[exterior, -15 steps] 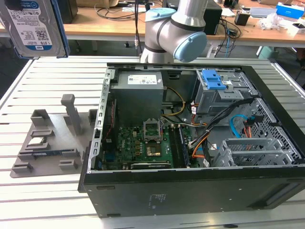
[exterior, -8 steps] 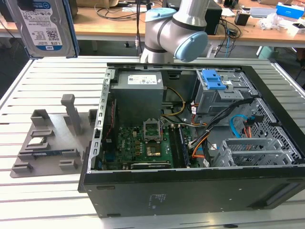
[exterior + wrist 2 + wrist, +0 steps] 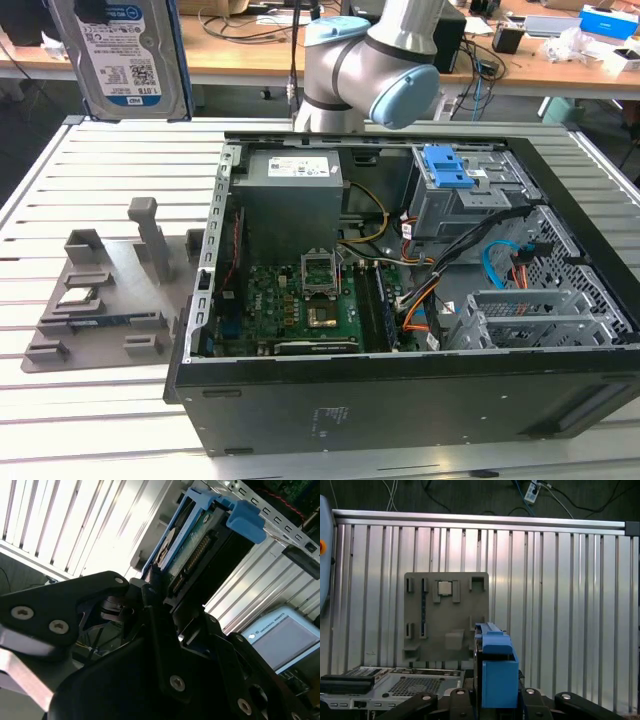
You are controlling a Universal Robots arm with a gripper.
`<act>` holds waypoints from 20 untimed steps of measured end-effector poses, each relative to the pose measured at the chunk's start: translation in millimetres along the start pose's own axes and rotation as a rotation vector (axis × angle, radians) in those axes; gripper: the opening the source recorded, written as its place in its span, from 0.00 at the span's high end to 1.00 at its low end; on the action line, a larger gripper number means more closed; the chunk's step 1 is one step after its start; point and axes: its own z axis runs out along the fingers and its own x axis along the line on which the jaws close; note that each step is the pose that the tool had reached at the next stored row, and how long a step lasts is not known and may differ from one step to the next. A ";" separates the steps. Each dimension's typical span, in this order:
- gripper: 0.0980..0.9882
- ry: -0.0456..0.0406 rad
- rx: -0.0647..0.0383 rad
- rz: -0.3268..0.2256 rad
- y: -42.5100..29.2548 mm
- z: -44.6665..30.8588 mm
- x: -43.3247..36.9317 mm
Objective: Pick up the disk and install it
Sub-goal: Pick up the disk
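Fingers [image 3: 156, 630] are noted clamped on the disk [image 3: 192, 547] in the second wrist view. In the first wrist view the gripper [image 3: 496, 700] is recorded with the disk's blue side rail [image 3: 495, 672] standing out edge-on between its fingers. The disk's long axis is judged to run straight out from the fingers, away from the wrist and down toward the desk [image 3: 100, 420].

In the exterior view the disk is seen upright in the air with its label toward the camera. It is held off the computer case [image 3: 400, 400] on the exterior view's left, higher than the case's rim.

Beside the case on that same side, a grey fixture plate [image 3: 110, 290] is laid flat on the desk with a small processor chip [image 3: 75, 297] seated in it. The disk is held clear of both.

The case is lying open, with the motherboard [image 3: 300, 300] exposed. The drive cage [image 3: 455, 190], marked by its blue latch, is located in the case's far corner on the exterior view's right. It is well apart from the disk, with most of the case's width between them. The arm [image 3: 385, 60] is seen behind the case.
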 end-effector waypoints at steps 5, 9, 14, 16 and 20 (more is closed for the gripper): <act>0.70 0.0000 0.000 0.000 -24.8 -1.2 0.8; 0.70 0.0000 0.000 0.000 -36.9 -1.7 1.1; 0.70 -0.0001 0.000 0.000 -53.4 -2.5 1.6; 0.70 0.0000 0.000 0.000 -59.1 -2.8 1.8; 0.70 -0.0001 0.000 0.000 -70.6 -3.3 2.2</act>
